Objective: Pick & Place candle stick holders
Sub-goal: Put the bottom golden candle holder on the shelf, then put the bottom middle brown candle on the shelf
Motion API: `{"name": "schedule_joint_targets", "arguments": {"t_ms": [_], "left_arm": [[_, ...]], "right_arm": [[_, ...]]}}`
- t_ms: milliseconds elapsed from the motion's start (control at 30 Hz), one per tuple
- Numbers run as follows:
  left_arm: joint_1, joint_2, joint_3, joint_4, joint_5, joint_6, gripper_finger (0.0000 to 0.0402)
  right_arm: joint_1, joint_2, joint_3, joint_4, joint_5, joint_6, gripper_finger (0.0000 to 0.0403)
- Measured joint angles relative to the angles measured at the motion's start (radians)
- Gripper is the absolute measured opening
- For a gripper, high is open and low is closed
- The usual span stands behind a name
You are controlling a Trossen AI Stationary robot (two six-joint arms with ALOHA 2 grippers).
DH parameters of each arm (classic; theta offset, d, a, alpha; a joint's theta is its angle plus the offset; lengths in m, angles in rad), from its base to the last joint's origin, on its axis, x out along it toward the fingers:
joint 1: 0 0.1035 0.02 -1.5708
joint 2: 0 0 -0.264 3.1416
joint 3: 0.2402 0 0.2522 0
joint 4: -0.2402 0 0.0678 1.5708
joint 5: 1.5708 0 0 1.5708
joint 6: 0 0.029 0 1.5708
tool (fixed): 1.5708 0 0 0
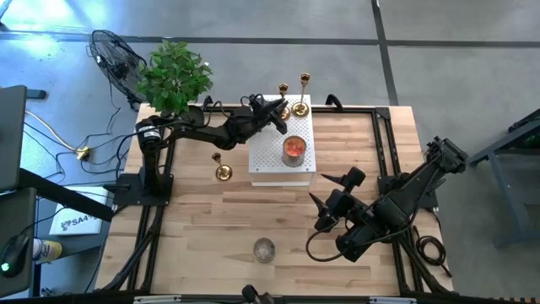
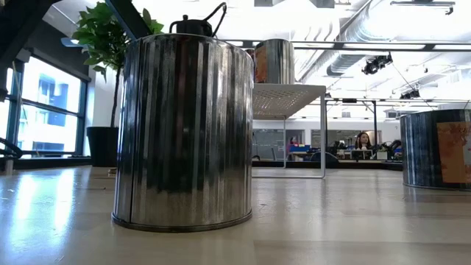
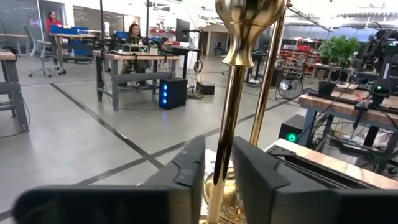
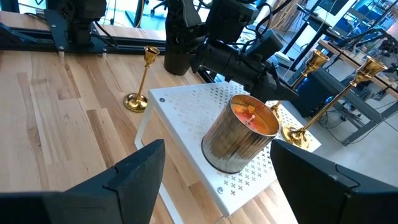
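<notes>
Two gold candle stick holders stand upright at the far end of a white perforated stand (image 1: 268, 156): one (image 1: 284, 95) with my left gripper (image 1: 279, 112) at its stem, the other (image 1: 301, 93) free just to its right. The third holder (image 1: 222, 167) stands by its round base on the table left of the stand. In the left wrist view the held stem (image 3: 231, 118) runs up between the fingers, with the second stem (image 3: 268, 87) behind it. My right gripper (image 1: 331, 187) hangs open right of the stand, facing it. My left gripper has the holder's slim stem, low down just above the flared base (image 3: 219, 171), between its two fingers (image 3: 186, 171). The fingers come in about level from the table's left side and lie across the stem. The holder stays upright, its base (image 3: 219, 198) down at the stand's top.
A tin candle with orange wax (image 1: 293, 148) sits on the stand near the holders. A second tin (image 1: 264, 250) stands on the table near the front edge. A potted plant (image 1: 173, 76) is on the table at the far left corner, and a fan is beyond it.
</notes>
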Motion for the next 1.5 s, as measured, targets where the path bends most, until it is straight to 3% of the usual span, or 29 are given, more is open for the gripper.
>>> {"name": "schedule_joint_targets", "arguments": {"t_ms": [300, 533, 900, 1133, 1233, 1500], "left_arm": [[0.000, -0.001, 0.000, -0.047, -0.001, 0.000, 0.0215], [0.000, -0.001, 0.000, -0.056, 0.000, 0.000, 0.0281], [-0.031, -0.002, 0.000, -0.082, -0.020, 0.124, 0.0293], [-0.072, -0.073, 0.000, -0.138, -0.219, 0.268, 0.0293], [-0.081, -0.119, 0.000, -0.188, -0.220, 0.316, 0.0293], [-0.086, -0.199, 0.000, -0.373, -0.192, 0.265, 0.0293]], "right_arm": [[0.000, 0.000, 0.000, 0.001, 0.000, 0.000, 0.0287], [0.000, 0.000, 0.000, 0.002, -0.001, 0.000, 0.0287], [0.000, 0.000, 0.000, 0.002, -0.022, 0.001, 0.0287], [0.000, 0.000, 0.000, 0.002, -0.024, 0.001, 0.0287], [0.000, 0.000, 0.000, 0.002, -0.024, 0.001, 0.0287], [0.000, 0.000, 0.000, 0.001, -0.024, 0.017, 0.0287]]}}
